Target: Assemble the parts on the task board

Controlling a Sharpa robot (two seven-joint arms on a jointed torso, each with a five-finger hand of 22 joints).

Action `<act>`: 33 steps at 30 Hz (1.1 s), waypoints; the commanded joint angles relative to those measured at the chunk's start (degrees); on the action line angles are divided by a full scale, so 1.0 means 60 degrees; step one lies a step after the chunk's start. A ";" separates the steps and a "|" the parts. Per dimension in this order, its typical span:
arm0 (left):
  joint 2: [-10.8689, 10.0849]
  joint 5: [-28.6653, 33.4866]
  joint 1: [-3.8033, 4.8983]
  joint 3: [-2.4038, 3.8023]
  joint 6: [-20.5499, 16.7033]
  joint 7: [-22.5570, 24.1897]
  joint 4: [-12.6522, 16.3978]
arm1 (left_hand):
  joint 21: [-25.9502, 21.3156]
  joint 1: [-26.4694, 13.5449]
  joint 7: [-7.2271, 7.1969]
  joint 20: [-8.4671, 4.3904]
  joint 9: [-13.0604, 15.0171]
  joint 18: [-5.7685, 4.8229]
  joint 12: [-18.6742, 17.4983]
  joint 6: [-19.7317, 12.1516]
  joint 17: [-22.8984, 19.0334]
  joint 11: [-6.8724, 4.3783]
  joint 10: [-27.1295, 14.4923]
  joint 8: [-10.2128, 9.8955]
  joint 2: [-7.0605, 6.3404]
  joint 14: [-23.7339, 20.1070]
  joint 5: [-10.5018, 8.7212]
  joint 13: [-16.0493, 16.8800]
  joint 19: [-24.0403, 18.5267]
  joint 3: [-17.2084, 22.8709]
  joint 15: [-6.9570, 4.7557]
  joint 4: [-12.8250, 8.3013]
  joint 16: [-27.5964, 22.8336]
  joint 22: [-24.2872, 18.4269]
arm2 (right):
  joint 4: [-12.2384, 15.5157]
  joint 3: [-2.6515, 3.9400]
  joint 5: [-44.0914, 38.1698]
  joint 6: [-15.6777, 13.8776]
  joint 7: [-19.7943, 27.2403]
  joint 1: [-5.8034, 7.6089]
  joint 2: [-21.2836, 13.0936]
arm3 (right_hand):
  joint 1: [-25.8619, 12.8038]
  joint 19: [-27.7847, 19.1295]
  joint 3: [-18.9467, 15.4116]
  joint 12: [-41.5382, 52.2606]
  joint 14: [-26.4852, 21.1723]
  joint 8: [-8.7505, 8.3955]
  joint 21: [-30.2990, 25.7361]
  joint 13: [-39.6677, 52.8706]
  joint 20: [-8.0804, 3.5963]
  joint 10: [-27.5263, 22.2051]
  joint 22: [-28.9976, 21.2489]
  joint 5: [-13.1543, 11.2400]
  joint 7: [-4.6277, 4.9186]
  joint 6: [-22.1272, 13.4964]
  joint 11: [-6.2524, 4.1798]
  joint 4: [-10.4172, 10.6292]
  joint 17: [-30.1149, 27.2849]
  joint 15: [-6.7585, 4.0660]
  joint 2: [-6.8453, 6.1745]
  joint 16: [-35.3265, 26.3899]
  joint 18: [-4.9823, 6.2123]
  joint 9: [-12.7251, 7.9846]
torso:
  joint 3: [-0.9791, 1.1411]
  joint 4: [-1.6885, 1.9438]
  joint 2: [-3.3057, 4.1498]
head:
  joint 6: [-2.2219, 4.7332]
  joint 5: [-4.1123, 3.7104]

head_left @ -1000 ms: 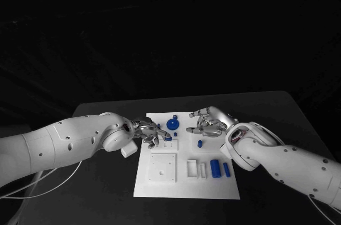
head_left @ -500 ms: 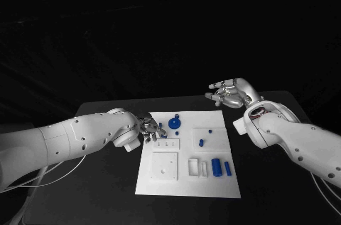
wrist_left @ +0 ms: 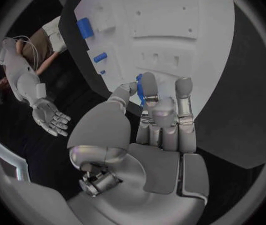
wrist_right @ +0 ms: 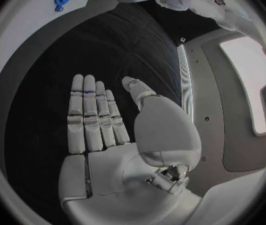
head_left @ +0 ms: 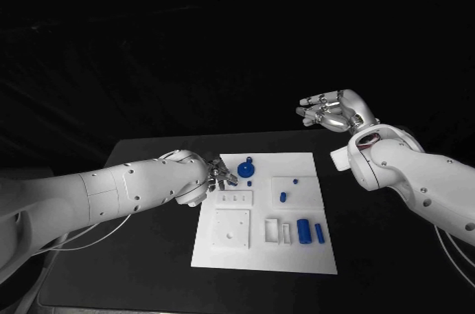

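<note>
Holding a small blue part (wrist_left: 140, 86) between its thumb and a finger, the left hand (head_left: 219, 174) sits low over the far-left side of the white task board (head_left: 297, 259). The left wrist view shows the pinch best: the blue piece sticks up between the fingertips (wrist_left: 148, 81), right above the board.

Just past the left hand stands a round blue knob (head_left: 244, 170). Further off to that hand's right lie two small blue pegs (head_left: 283, 196), and closer to the robot lie two blue cylinders (head_left: 305, 231) side by side, next to some white blocks (head_left: 271, 231).

The right hand (head_left: 331, 111) is up in the air, far from the board and well apart from the left hand. Its fingers (wrist_right: 86, 115) are straight, its thumb is out, and it holds nothing.
</note>
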 commanded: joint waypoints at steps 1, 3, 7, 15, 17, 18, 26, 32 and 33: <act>0.0133 -0.0606 -0.0052 -0.0003 -0.0542 -0.0427 -0.0029 | 0.0038 0.0063 -0.0591 -0.0010 0.0189 0.0114 0.0071 0.0670 0.0010 -0.0264 0.0509 0.0009 -0.0012 0.0084 0.0073 0.0011 0.0056 0.1112 -0.0117 -0.1128 0.0046 0.0183 | -0.0030 0.0006 0.0158 0.0101 0.0302 0.0018 0.0029 | -0.0132 -0.0298 0.0097 -0.0054 -0.0299 0.0001 -0.0139 -0.0009 0.0160 -0.0203 -0.0282 0.0066 0.0010 0.0093 0.0083 0.0019 -0.0199 0.0176 -0.0004 -0.0315 -0.0045 0.0006 | -0.0001 0.0010 -0.0031 | -0.0029 0.0020; 0.0185 -0.0653 -0.0084 -0.0004 -0.0583 -0.0472 -0.0039 | 0.0039 0.0062 -0.0591 -0.0010 0.0187 0.0114 0.0073 0.0672 0.0011 -0.0264 0.0509 0.0009 -0.0013 0.0084 0.0076 0.0011 0.0056 0.1113 -0.0117 -0.1128 0.0048 0.0183 | -0.0047 0.0007 0.0131 0.0152 0.0287 0.0025 0.0041 | -0.0210 -0.0327 0.0143 -0.0055 -0.0268 0.0000 -0.0110 -0.0012 0.0294 -0.0213 -0.0609 0.0158 -0.0003 0.0145 0.0096 0.0014 -0.0328 0.0236 -0.0009 -0.0567 0.0104 0.0005 | -0.0004 0.0019 -0.0036 | -0.0041 0.0017; 0.0281 -0.0715 -0.0153 -0.0005 -0.0583 -0.0559 -0.0022 | 0.0059 0.0063 -0.0595 -0.0003 0.0152 0.0126 0.0099 0.0688 0.0025 -0.0267 0.0509 0.0007 -0.0022 0.0085 0.0087 0.0010 0.0057 0.1120 -0.0114 -0.1120 0.0080 0.0185 | -0.0121 0.0008 0.0095 0.0412 0.0289 0.0037 0.0091 | -0.0296 -0.0250 0.0203 -0.0059 -0.0292 0.0003 0.0023 -0.0018 0.0334 -0.0200 -0.1230 0.0202 -0.0047 0.0305 0.0083 -0.0047 -0.0342 0.0250 0.0069 -0.0580 0.0170 0.0007 | -0.0001 0.0030 -0.0064 | -0.0095 0.0041; 0.0372 -0.0671 -0.0297 -0.0005 -0.0544 -0.0660 -0.0031 | 0.0093 0.0053 -0.0600 0.0014 0.0089 0.0146 0.0143 0.0719 0.0012 -0.0267 0.0509 0.0008 -0.0031 0.0080 0.0107 0.0007 0.0040 0.1135 -0.0107 -0.1115 0.0122 0.0184 | -0.0257 0.0008 0.0079 0.0717 0.0358 0.0063 0.0178 | -0.0325 -0.0288 0.0207 -0.0060 -0.0377 -0.0001 0.0057 -0.0019 0.0362 -0.0272 -0.1411 0.0149 -0.0046 0.0303 0.0106 -0.0086 -0.0348 0.0283 0.0105 -0.0584 0.0171 0.0005 | 0.0005 0.0026 -0.0059 | -0.0097 0.0086; 0.0372 -0.0650 -0.0362 -0.0005 -0.0545 -0.0668 -0.0045 | 0.0096 0.0042 -0.0602 0.0017 0.0085 0.0146 0.0146 0.0724 0.0006 -0.0265 0.0510 0.0011 -0.0032 0.0080 0.0100 0.0006 0.0039 0.1130 -0.0106 -0.1107 0.0124 0.0183 | -0.0236 0.0007 0.0077 0.0739 0.0355 0.0066 0.0179 | -0.0329 -0.0293 0.0204 -0.0060 -0.0376 0.0001 0.0063 -0.0019 0.0364 -0.0268 -0.1413 0.0135 -0.0045 0.0293 0.0106 -0.0089 -0.0347 0.0282 0.0113 -0.0582 0.0173 0.0006 | 0.0007 0.0034 -0.0055 | -0.0101 0.0078; 0.0370 -0.0640 -0.0390 -0.0005 -0.0537 -0.0672 -0.0051 | 0.0096 0.0042 -0.0602 0.0017 0.0085 0.0146 0.0146 0.0724 0.0006 -0.0265 0.0510 0.0011 -0.0032 0.0080 0.0100 0.0006 0.0039 0.1130 -0.0106 -0.1107 0.0124 0.0183 | -0.0222 0.0007 0.0076 0.0752 0.0349 0.0067 0.0180 | -0.0329 -0.0293 0.0204 -0.0060 -0.0376 0.0001 0.0063 -0.0019 0.0364 -0.0268 -0.1413 0.0135 -0.0045 0.0293 0.0106 -0.0089 -0.0347 0.0282 0.0113 -0.0582 0.0173 0.0006 | 0.0010 0.0032 -0.0057 | -0.0106 0.0075; 0.0332 -0.0501 -0.0521 -0.0005 -0.0317 -0.0717 -0.0051 | 0.0109 0.0051 -0.0595 0.0020 0.0067 0.0152 0.0196 0.0747 -0.0031 -0.0220 0.0510 0.0012 -0.0042 0.0075 0.0140 0.0030 0.0027 0.1139 -0.0105 -0.1129 0.0125 0.0182 | -0.0137 0.0007 0.0070 0.0805 0.0311 0.0070 0.0185 | -0.0344 -0.0334 0.0158 -0.0059 -0.0399 0.0003 0.0075 -0.0018 0.0376 -0.0297 -0.1418 0.0097 -0.0035 0.0265 0.0117 -0.0108 -0.0346 0.0293 0.0119 -0.0581 0.0168 0.0007 | -0.0002 0.0017 -0.0042 | -0.0111 0.0063; 0.0328 -0.0465 -0.0555 -0.0005 -0.0184 -0.0726 -0.0039 | 0.0113 0.0054 -0.0592 0.0022 0.0061 0.0153 0.0190 0.0745 -0.0044 -0.0218 0.0510 0.0010 -0.0044 0.0073 0.0146 0.0029 0.0020 0.1144 -0.0103 -0.1140 0.0125 0.0183 | -0.0134 0.0007 0.0069 0.0813 0.0303 0.0071 0.0186 | -0.0342 -0.0349 0.0144 -0.0059 -0.0406 0.0003 0.0082 -0.0018 0.0380 -0.0306 -0.1418 0.0092 -0.0038 0.0271 0.0119 -0.0119 -0.0346 0.0295 0.0127 -0.0582 0.0168 0.0007 | -0.0004 0.0025 -0.0034 | -0.0123 0.0052; 0.0331 -0.0463 -0.0559 -0.0005 -0.0175 -0.0725 -0.0040 | 0.0113 0.0054 -0.0592 0.0022 0.0061 0.0153 0.0190 0.0745 -0.0044 -0.0218 0.0510 0.0010 -0.0044 0.0073 0.0146 0.0029 0.0020 0.1144 -0.0103 -0.1140 0.0125 0.0183 | -0.0134 0.0007 0.0069 0.0815 0.0303 0.0071 0.0186 | -0.0342 -0.0349 0.0144 -0.0059 -0.0406 0.0003 0.0082 -0.0018 0.0380 -0.0306 -0.1418 0.0092 -0.0038 0.0271 0.0119 -0.0119 -0.0346 0.0295 0.0127 -0.0582 0.0168 0.0007 | -0.0004 0.0025 -0.0034 | -0.0123 0.0052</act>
